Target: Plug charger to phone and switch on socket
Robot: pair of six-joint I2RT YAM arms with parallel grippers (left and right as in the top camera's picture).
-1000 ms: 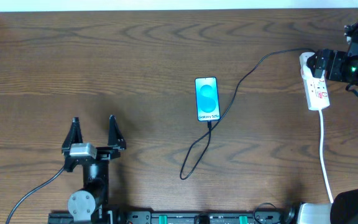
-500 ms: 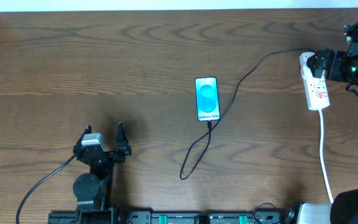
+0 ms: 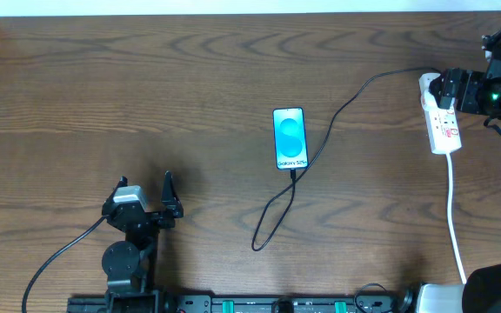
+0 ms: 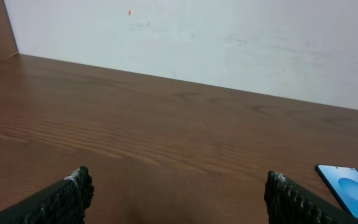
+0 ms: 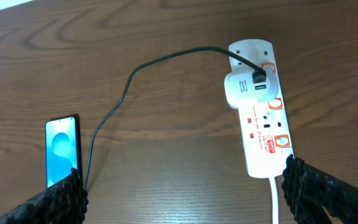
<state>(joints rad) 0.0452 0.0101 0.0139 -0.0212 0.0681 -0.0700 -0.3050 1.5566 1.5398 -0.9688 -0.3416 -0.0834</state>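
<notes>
Screen lit, the phone (image 3: 290, 137) lies flat at the centre of the table (image 3: 190, 78). The charger cable (image 3: 337, 113) runs from the white adapter (image 5: 244, 87) on the socket (image 3: 442, 122) at two o'clock, loops toward six o'clock and meets the phone's near end. The left gripper (image 3: 143, 189) sits at seven o'clock, jaws apart, holding nothing. The right gripper (image 5: 185, 180) hangs above the socket, jaws spread wide, empty.

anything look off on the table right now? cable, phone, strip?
Nothing stands out. The phone lies flat with its screen lit. The charger runs from the socket to the phone's bottom edge with a slack loop and no kinks. The socket lies flat, with no visible damage.
</notes>
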